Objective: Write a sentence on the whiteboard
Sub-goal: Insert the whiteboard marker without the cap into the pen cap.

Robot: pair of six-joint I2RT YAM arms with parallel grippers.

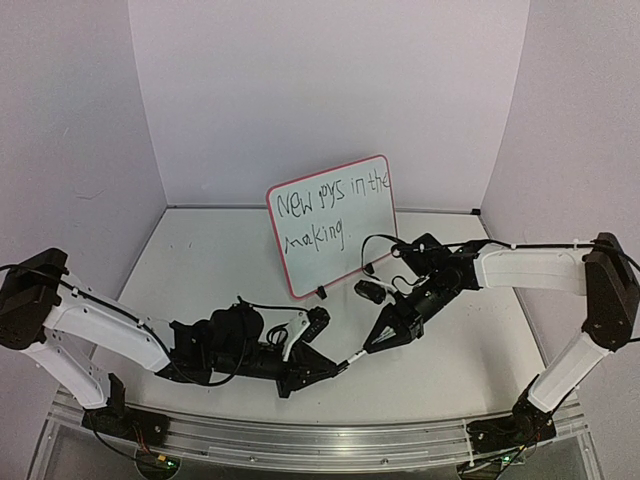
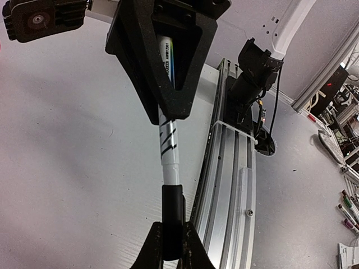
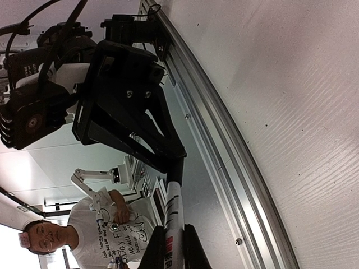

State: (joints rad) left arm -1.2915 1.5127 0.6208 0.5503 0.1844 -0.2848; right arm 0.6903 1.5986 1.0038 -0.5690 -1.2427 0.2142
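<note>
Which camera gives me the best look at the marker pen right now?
Left wrist: the marker pen runs up the frame's middle, black cap in the left tool, white barrel in the right tool. Right wrist shows only a short stretch of it; top external shows a tiny sliver between the tools.

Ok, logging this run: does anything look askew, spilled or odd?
The whiteboard stands skewed to the back wall, and the sentence runs in uneven rows. The marker hangs between left gripper and right gripper, both shut on it.
</note>
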